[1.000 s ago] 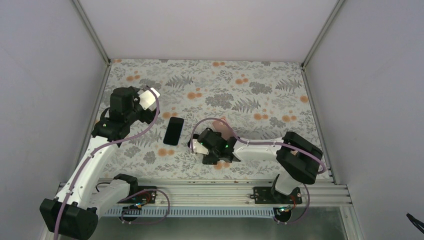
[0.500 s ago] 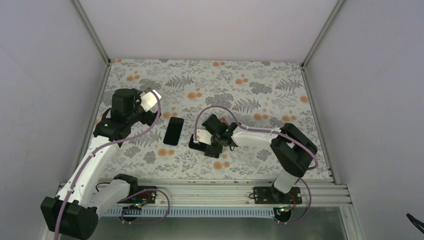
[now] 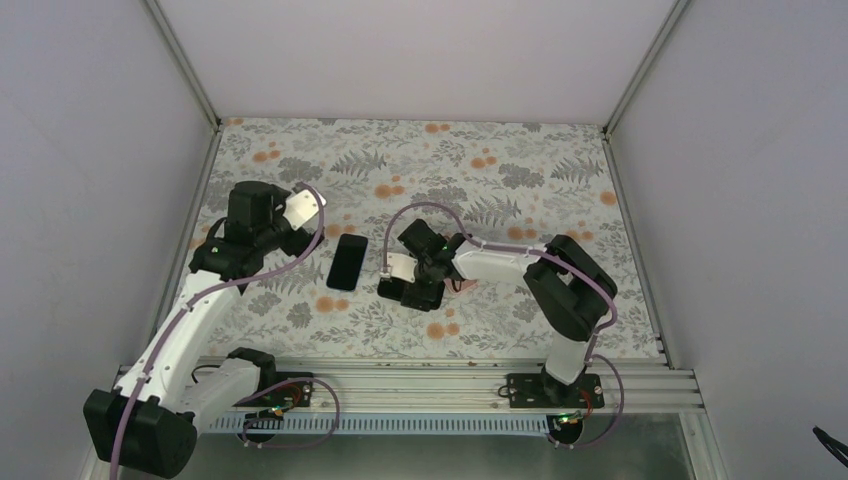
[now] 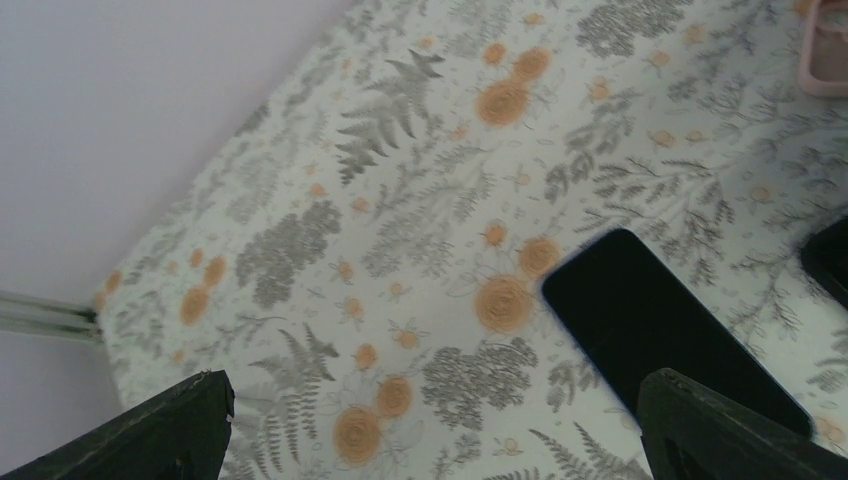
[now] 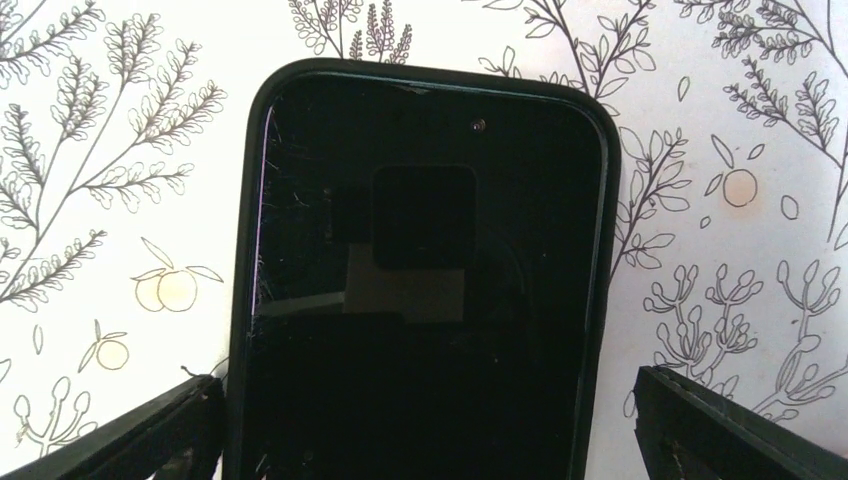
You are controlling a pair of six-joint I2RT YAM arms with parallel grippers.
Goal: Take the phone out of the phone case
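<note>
Right jaws: apart, empty, pointing down. The phone [image 5: 425, 250] lies flat on the desk [image 5: 100, 120] directly beneath them, screen up, with a finger [image 5: 120, 440] on either side, seemingly lined up to grip it. A dark case [image 5: 243, 300] apparently still rims it.

Left jaws: apart, empty, hovering, likely waiting. A second black phone [image 4: 670, 340] lies ahead of them, and a pink item [image 4: 825, 50] sits farther beyond.

Against a second ago: the right wrist has turned a little over the phone. The left arm and the second phone have scarcely changed.
</note>
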